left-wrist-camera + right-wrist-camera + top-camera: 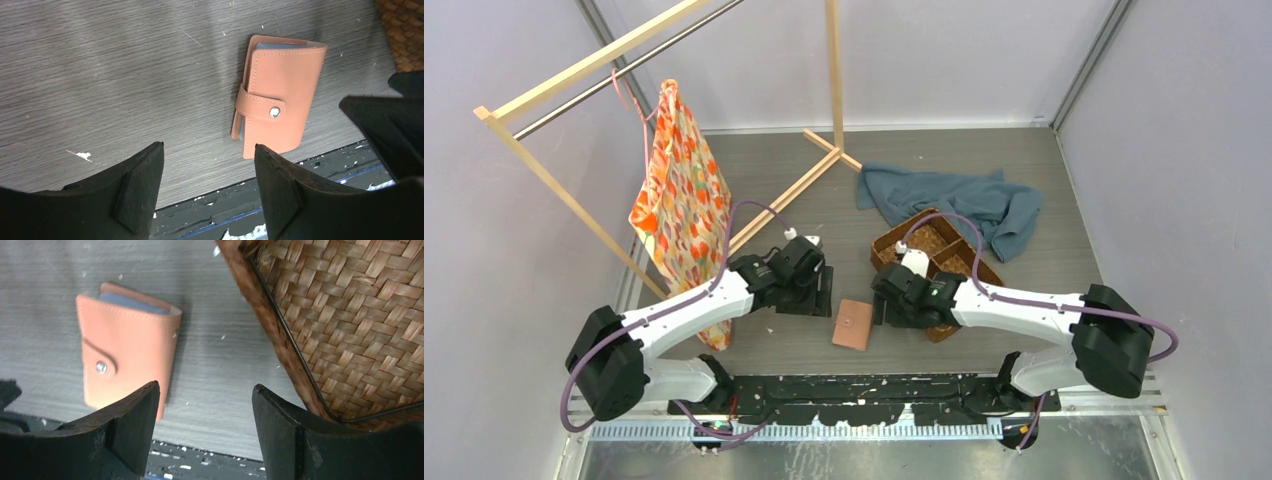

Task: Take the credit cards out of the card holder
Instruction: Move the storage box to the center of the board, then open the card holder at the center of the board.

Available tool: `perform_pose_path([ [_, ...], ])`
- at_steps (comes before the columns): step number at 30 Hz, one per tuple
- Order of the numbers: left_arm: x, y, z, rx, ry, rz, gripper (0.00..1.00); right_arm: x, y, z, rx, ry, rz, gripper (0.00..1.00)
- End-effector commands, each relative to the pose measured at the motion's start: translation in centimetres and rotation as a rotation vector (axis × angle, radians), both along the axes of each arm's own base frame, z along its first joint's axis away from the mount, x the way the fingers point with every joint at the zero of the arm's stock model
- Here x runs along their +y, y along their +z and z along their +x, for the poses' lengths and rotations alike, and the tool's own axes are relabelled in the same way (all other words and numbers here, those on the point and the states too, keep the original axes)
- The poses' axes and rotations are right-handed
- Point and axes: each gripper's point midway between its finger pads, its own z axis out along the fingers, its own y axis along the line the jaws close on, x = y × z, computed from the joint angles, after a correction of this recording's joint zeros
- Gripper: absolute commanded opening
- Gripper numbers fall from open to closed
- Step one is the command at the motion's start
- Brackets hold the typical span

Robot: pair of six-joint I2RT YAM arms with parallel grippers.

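The salmon-pink card holder [853,324] lies flat on the grey table between my two grippers, folded closed with its snap tab fastened [274,112]. Only grey-blue inner edges show at its open side [132,301]; the credit cards are hidden. My left gripper [812,298] hangs just left of the holder, open and empty [207,150], with the holder [285,85] beyond its right finger. My right gripper [892,300] is just right of the holder, open and empty [205,390], its left finger partly covering the holder's [125,350] near corner.
A brown woven basket [936,256] stands right behind the right gripper, its wall [270,325] close to the right finger. A blue cloth [969,200] lies farther back. A wooden rack with an orange patterned cloth [682,200] fills the left. The table's black front edge [300,175] is near.
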Motion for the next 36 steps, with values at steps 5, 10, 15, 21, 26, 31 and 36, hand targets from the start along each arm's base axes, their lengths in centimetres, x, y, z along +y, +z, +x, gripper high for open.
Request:
perform_pose_path([
  [5, -1.8, 0.3, 0.7, -0.011, -0.022, -0.046, 0.68, -3.8, -0.5, 4.9, -0.069, -0.123, -0.038, 0.72],
  [10, -2.8, 0.0, 0.5, -0.013, -0.046, -0.038, 0.67, -3.8, 0.3, 5.9, -0.06, -0.131, 0.005, 0.71],
  [15, -3.9, 0.4, 0.5, -0.051, -0.075, 0.001, 0.65, -1.2, 0.9, 4.3, -0.032, -0.154, 0.164, 0.68],
  [21, -6.4, 0.0, -0.4, -0.066, -0.119, 0.035, 0.57, 1.4, 0.3, 2.7, -0.021, -0.191, 0.238, 0.65],
  [26, -7.7, -0.3, -0.6, -0.067, -0.117, 0.026, 0.52, 2.4, -1.1, 2.3, 0.021, -0.222, 0.311, 0.65],
  [31, -8.1, -1.1, -0.4, -0.078, -0.116, 0.039, 0.44, 2.0, -1.4, 2.2, 0.022, -0.238, 0.306, 0.65],
  [36, -8.8, -1.8, -0.3, -0.079, -0.136, 0.056, 0.43, 1.6, -1.7, 2.0, 0.029, -0.251, 0.302, 0.65],
])
